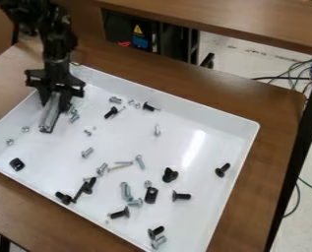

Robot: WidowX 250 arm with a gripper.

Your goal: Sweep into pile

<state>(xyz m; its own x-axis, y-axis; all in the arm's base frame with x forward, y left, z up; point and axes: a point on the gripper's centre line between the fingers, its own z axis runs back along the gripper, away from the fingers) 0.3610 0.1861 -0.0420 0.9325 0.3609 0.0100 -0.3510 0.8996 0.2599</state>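
Note:
The gripper [55, 94] hangs at the upper left, over the far left corner of the white tray [118, 135]. It is shut on a silver metal bar [51, 114], which slants down to the tray floor and has a dark lower end. Just right of the bar lie small silver screws [75, 117]. More hardware is scattered over the tray: silver screws [87, 152] near the middle left, a black bolt [223, 170] at the right, another black bolt [120, 213] toward the near edge, and a black square piece [16, 164] at the left.
The tray's raised walls surround the hardware, and it stands on a brown wooden table [276, 123]. Behind is a second wooden tabletop [250, 19], with dark equipment [140, 39] below it. Cables [296, 74] lie on the floor at the right.

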